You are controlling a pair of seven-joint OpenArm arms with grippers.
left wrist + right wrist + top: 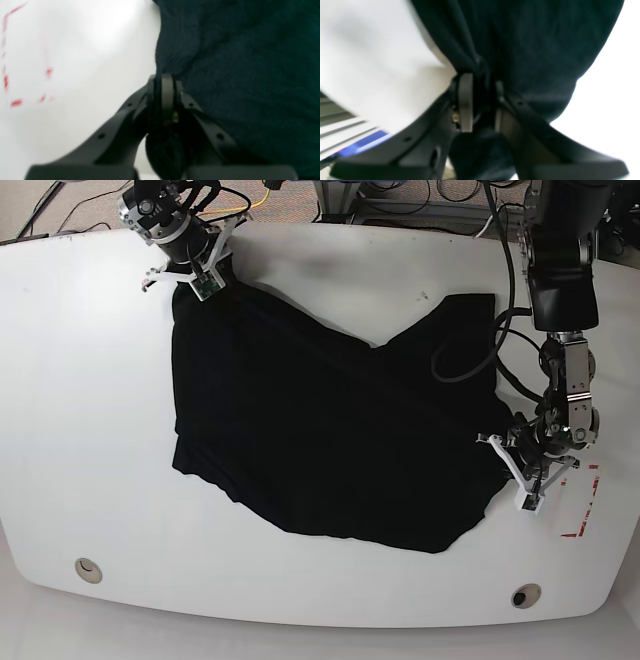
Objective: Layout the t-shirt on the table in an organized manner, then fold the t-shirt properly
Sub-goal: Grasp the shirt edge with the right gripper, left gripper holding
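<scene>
Black t-shirt [320, 440] spread wide across centre of glossy white table [80, 380], soft matte knit, rumpled, ragged outline. Left gripper [525, 470] clamped tight on a bunched edge at the near right side, beside red tape marks [585, 525]. Right gripper [205, 275] pinched on a gathered corner at the far left. Two round holes [88, 569] along the near edge, rounded corners.
</scene>
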